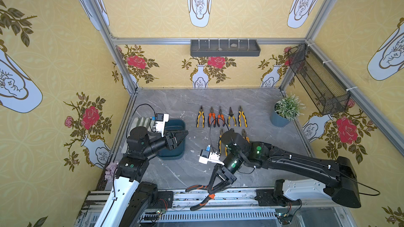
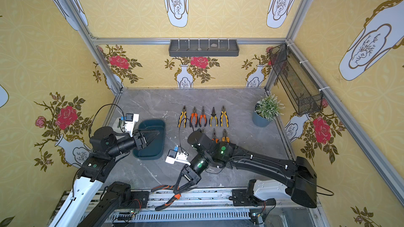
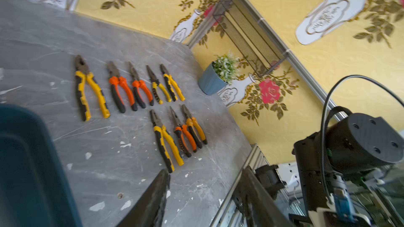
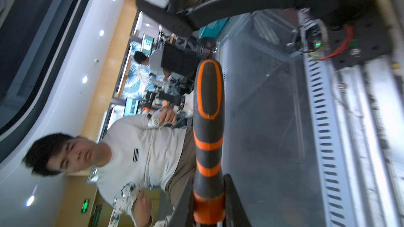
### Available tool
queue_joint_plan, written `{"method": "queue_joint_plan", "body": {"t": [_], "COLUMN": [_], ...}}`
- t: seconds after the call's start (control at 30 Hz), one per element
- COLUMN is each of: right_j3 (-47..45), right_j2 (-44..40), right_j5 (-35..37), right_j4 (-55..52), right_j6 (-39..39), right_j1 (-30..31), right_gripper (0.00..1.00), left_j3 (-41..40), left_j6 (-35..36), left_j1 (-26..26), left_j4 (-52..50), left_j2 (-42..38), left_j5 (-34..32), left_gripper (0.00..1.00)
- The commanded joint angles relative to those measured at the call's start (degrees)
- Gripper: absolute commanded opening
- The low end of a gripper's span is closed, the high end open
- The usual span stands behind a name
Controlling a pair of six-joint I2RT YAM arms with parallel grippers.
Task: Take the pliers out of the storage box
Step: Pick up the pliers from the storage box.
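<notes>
Left tool (image 1: 184, 134) hovers over the storage box (image 1: 175, 155), pointing right. In the left wrist view its fingers (image 3: 157, 193) stand apart with bare desk (image 1: 175, 99) showing between them: open, gripping nothing.

The storage box is a dark teal tub on the left side of the desk at mid depth; the left arm covers part of its left side. A striped grey-green cloth or glove (image 1: 140, 121), cannot tell which, lies just left of the box by the left wall.

Right of the box, at desk centre, is the far row of five pliers (image 1: 220, 117). They lie side by side, heads pointing far; handles left to right are yellow, orange, orange, yellow, yellow. Just nearer is the near row of three pliers (image 3: 182, 134): yellow, orange, orange-yellow. The right arm hides part of this row in both top views. All eight lie on the desk, outside the box. A grey tray (image 1: 225, 49) hangs on the far wall above them.

Right tool (image 1: 210, 191) is at the near edge of the desk, right of the box and well apart from it, pointing near-left. It is closed on the held pliers (image 1: 196, 187), which are orange-and-black. The right wrist view shows the clamp at the orange collar of one handle. Their handles are splayed wide over the metal rail (image 1: 240, 195).

Potted plant (image 1: 285, 110) stands at the far-right corner of the desk. Black mesh basket (image 1: 317, 79) hangs on the right wall.
</notes>
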Motion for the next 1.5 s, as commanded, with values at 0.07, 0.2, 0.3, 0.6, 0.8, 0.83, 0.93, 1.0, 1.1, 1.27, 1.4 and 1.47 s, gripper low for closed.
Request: {"method": "queue_joint_plan", "body": {"t": [0.07,0.2,0.3,0.6,0.8,0.83,0.93,1.0,1.1,1.27,1.4,1.47], "right_j3": [-1.3,-1.5,-1.6,0.2,4.1,4.5,5.8,7.1,8.1,8.1,8.0,7.0], "right_j2": [-4.8,-8.4,-9.9,-12.5,-11.4,-11.1,-9.7,-8.1,-6.9,-7.0,-7.2,-7.6], "right_j5": [-8.9,-8.8,-8.0,-1.4,1.1,0.6,-1.2,-1.1,-1.8,-0.8,2.1,0.2], "right_j4": [11.0,9.4,7.5,-14.7,-28.2,-28.6,-28.8,-30.4,-32.0,-32.5,-34.2,-32.0], "right_j6": [3.9,4.5,4.7,-3.3,-11.9,-12.7,-14.1,-15.4,-16.8,-17.2,-18.0,-16.8], "right_j1": [1.1,-0.5,-0.8,-3.6,-8.8,-9.3,-9.5,-9.5,-9.5,-10.0,-14.9,-15.8], "right_gripper": [0.00,0.00,0.00,0.00,0.00,0.00,0.00,0.00,0.00,0.00,0.00,0.00], "left_j3": [-0.6,1.0,3.4,10.1,10.9,10.8,11.7,12.6,13.6,13.7,13.1,12.8], "left_j6": [-2.2,-0.2,-0.5,0.6,0.4,0.3,2.7,5.6,8.3,9.7,9.4,9.5], "left_j1": [-9.3,-20.5,-25.5,-33.1,-35.5,-36.2,-37.9,-39.2,-39.9,-40.0,-39.9,-39.9], "left_j4": [11.8,12.5,13.4,8.1,1.0,0.8,-3.9,-7.5,-10.9,-13.3,-14.0,-14.1], "left_j2": [1.8,1.7,5.7,11.5,11.7,12.2,14.5,15.9,16.3,15.3,14.3,14.4], "left_j5": [13.5,11.0,14.0,20.3,20.2,20.5,20.7,20.2,19.7,19.7,19.5,19.0], "left_gripper": [0.58,0.62,0.61,0.53,0.54,0.55,0.54,0.53,0.53,0.51,0.52,0.52]}}
